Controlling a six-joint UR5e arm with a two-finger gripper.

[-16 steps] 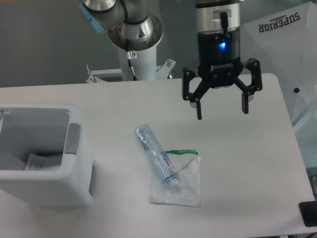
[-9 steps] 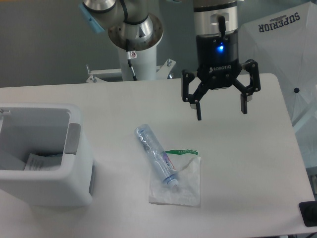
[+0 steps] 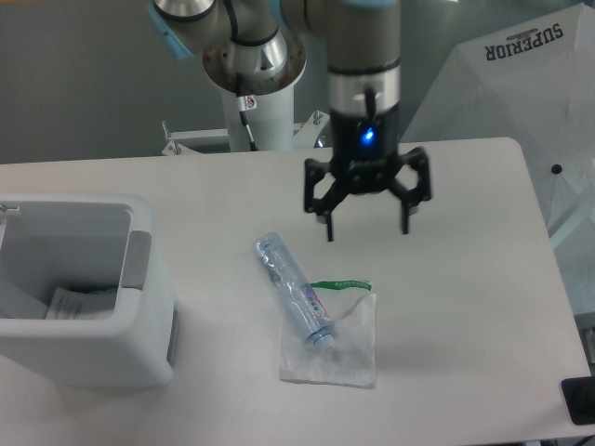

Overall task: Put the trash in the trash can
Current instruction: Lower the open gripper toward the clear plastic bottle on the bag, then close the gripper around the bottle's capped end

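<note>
wide open and empty, my gripper hangs beyond the bottle, whose long axis slants from its near-right cap to the far left.

tool | shifted left, lower | now nearer bottle

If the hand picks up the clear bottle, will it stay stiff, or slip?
The crushed plastic bottle looks empty, so probably light. Its dented walls may give under the hand. Lying partly on the white sheet, it could drag that along.
</note>
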